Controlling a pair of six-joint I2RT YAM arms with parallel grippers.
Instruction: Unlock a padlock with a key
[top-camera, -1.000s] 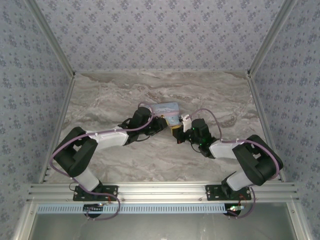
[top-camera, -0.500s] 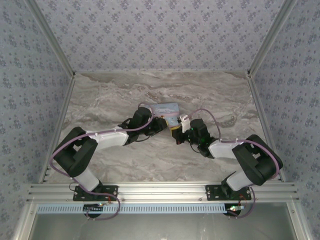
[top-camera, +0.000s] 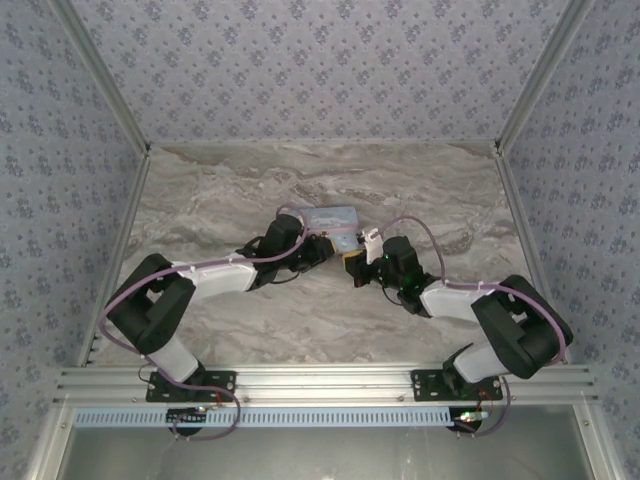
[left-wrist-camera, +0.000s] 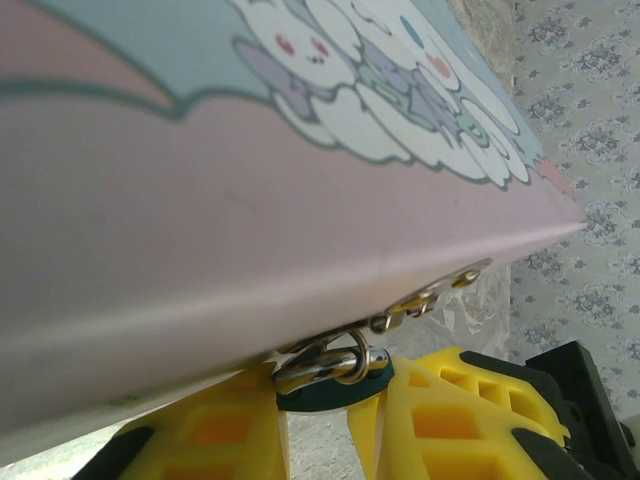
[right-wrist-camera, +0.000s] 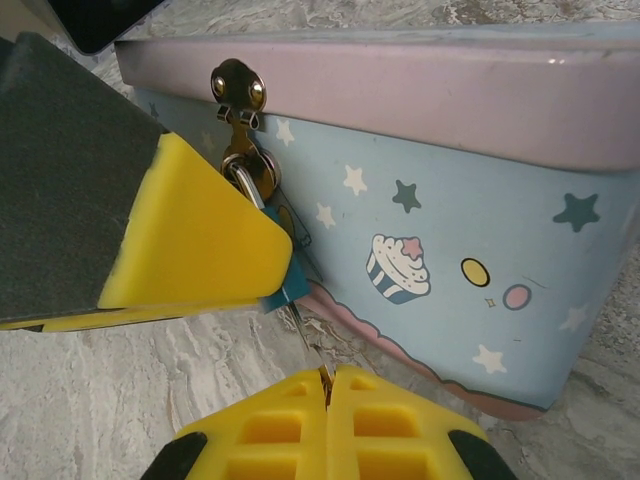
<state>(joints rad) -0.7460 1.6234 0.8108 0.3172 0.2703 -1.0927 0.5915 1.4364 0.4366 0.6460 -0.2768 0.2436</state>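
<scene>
Hanging from the small brass hasp (right-wrist-camera: 238, 90) on the front of the tin box (right-wrist-camera: 480, 230), the padlock (right-wrist-camera: 291, 283) is a tiny teal-blue square body with a silvery loop (left-wrist-camera: 340, 362) threaded through the hasp ring. In the right wrist view it sits at about 9 o'clock of the frame's middle, mostly covered by a yellow pad. The left arm's fingers (left-wrist-camera: 385, 400) stand narrow, one on each side of the teal body, and grip it just under the box's pink lid edge.

The key (right-wrist-camera: 308, 335) is a slim dark sliver that runs from the underside of the lock body toward 6 o'clock. Its lower end is pinched between the right arm's fingers (right-wrist-camera: 327, 398), whose yellow pads are pressed together around it.

Seen from above, the box (top-camera: 333, 216) lies just toward 12 o'clock of the middle of the marbled tabletop (top-camera: 220, 190), with both arms meeting at its 6 o'clock side.
</scene>
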